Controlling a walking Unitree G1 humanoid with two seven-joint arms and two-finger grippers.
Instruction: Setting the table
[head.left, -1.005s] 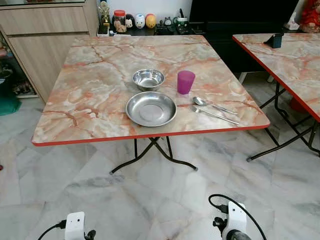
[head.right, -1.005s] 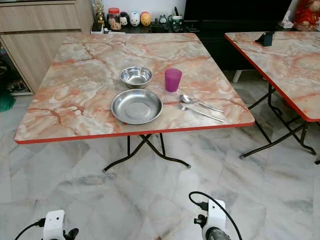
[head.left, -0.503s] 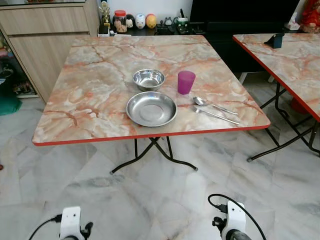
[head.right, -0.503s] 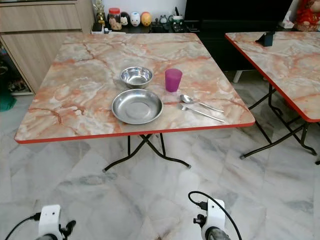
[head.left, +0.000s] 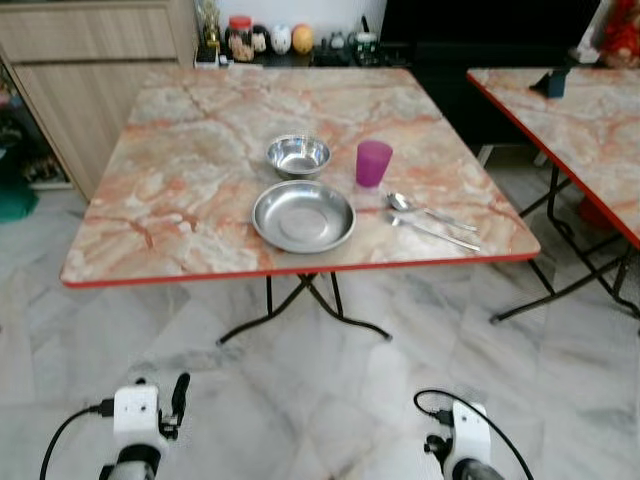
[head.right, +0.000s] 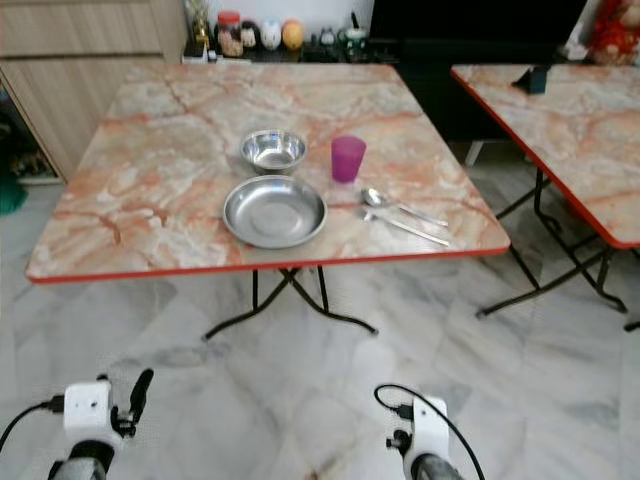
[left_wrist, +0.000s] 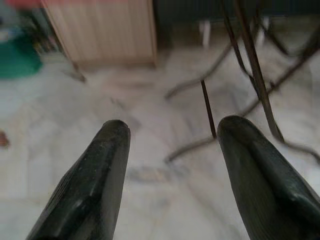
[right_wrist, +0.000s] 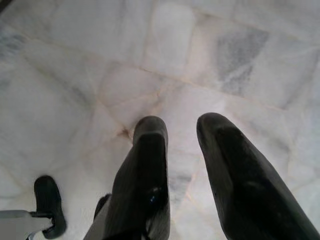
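Tableware sits in a cluster on the near half of the marble-patterned table (head.left: 180, 190), ahead of and above both pincers. You see a shallow steel plate (head.left: 303, 216) nearest you, a small steel bowl (head.left: 298, 156) just beyond it, a translucent purple cup (head.left: 373, 163) to its right, then a spoon (head.left: 425, 210) and fork (head.left: 430, 230), long axes slanting toward the right edge.

Your left gripper (left_wrist: 170, 135) hangs low over the pale marble floor (head.left: 330, 390), fingers spread wide and empty, pointing at the table's black folding legs (head.left: 300, 310). Your right gripper (right_wrist: 182, 127) points at the floor, fingers slightly parted, holding nothing. Cutlery lies nearer the right arm; plate roughly central.
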